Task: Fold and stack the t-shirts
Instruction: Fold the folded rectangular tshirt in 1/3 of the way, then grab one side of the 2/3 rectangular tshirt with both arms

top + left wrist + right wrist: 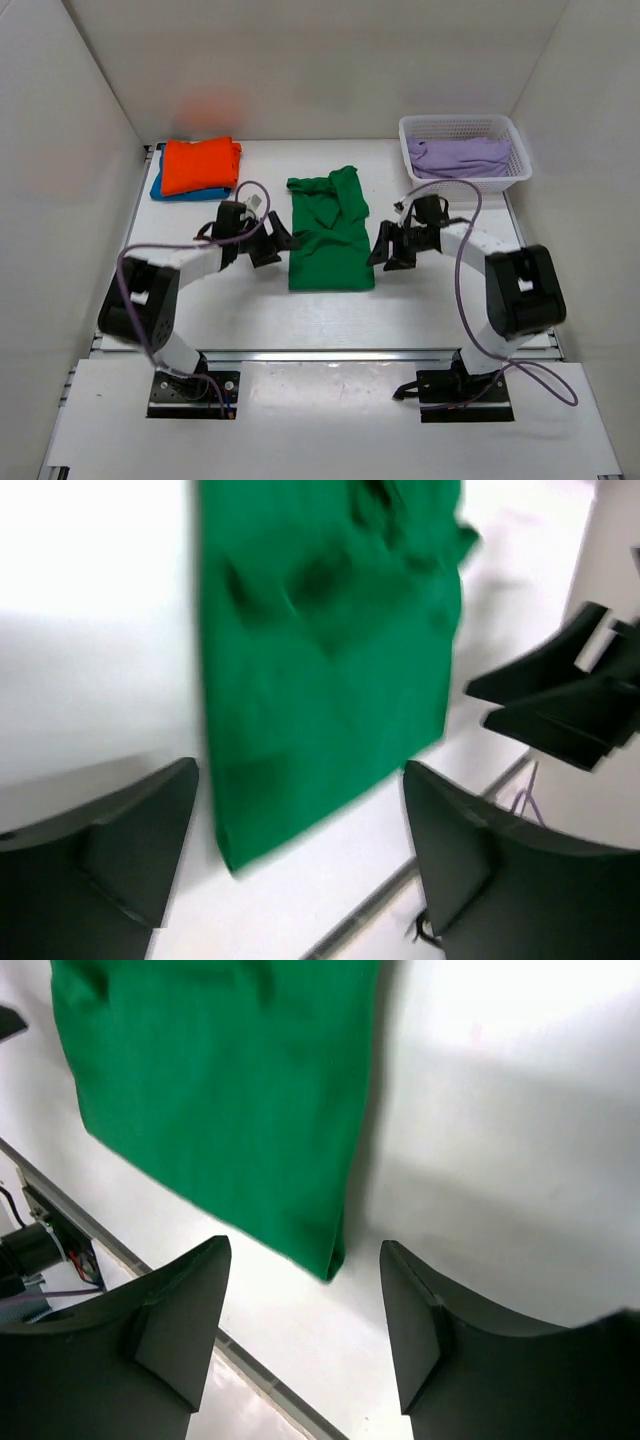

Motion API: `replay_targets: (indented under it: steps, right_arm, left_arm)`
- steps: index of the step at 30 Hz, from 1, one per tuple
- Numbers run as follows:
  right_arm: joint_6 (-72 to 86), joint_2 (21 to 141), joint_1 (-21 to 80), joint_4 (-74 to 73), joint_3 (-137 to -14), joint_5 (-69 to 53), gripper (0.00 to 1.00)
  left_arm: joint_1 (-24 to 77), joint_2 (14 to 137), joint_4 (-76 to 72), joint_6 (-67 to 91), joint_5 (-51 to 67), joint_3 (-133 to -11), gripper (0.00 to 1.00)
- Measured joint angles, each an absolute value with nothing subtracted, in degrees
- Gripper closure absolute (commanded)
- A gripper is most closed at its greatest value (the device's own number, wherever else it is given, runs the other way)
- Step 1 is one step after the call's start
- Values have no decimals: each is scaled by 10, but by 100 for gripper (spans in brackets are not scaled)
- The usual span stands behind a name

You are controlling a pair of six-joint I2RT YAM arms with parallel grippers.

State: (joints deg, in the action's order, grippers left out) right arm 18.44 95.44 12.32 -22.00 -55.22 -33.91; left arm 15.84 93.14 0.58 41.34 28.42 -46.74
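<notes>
Since the green t-shirt (330, 235) is thin, limp cloth, I judge it light and quick to sag or slip out of shape, so it wants a pinch through all its layers at an edge or corner rather than a push on the flat. It lies at the middle of the surface (430, 300), folded lengthwise into a tall rectangle, smooth at the near hem and rumpled at the far end where collar and sleeves bunch. The left hand (275, 245) sits just beside its left edge and the right hand (386, 250) just beside its right edge, both with fingers spread and nothing between them. The two near corners, plain in the wrist views, look the best holds for bringing the hem over to the far end. At the far left the orange t-shirt (200, 163) lies folded on the blue t-shirt (160, 188), the likely stacking place; a basket (460, 122) holding purple cloth (458, 155) stands far right.
</notes>
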Motion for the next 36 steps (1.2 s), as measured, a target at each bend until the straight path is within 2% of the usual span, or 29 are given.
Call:
replay_targets:
  steps: [3,4,5,6,7,9,12,15,18,21,25,26,27,28,29,36]
  right_arm:
    - [214,894,131,-180,-472,-332,43]
    - [222,884,133,-168,-456,-330,44]
    - [229,877,139,-156,-441,-327,44]
    - [239,874,142,-143,-427,-322,44]
    - [246,873,147,-129,-414,-319,45]
    - [266,872,157,-105,-393,-316,45]
    - [289,862,173,-68,-374,-310,46]
    - [314,855,180,-29,-352,-307,47]
    - [336,853,183,6,-336,-304,48]
    - [350,854,186,27,-330,-302,47]
    - [366,866,199,45,-333,-296,52]
    - [371,869,203,49,-334,-293,60]
    - [374,873,207,54,-334,-290,73]
    - [377,876,212,56,-333,-284,99]
    - [377,882,216,56,-332,-278,100]
    - [360,897,212,-29,-398,-276,100]
  left_arm:
    - [193,848,-10,418,264,-408,78]
    - [204,831,-14,418,260,-398,82]
    - [214,816,-22,414,256,-387,79]
    - [221,805,-28,415,252,-374,72]
    - [227,796,-33,417,246,-359,55]
    - [238,786,-33,423,226,-330,50]
    - [257,780,-28,439,182,-282,36]
    - [275,765,-28,457,154,-256,33]
    - [287,758,-30,468,124,-254,39]
    - [295,768,-37,480,107,-256,33]
    - [312,792,-68,500,90,-265,35]
    - [314,800,-76,505,88,-268,40]
    - [317,809,-85,511,87,-272,48]
    - [319,821,-91,516,85,-277,74]
    - [321,834,-95,519,85,-282,100]
    - [300,868,-33,485,110,-371,100]
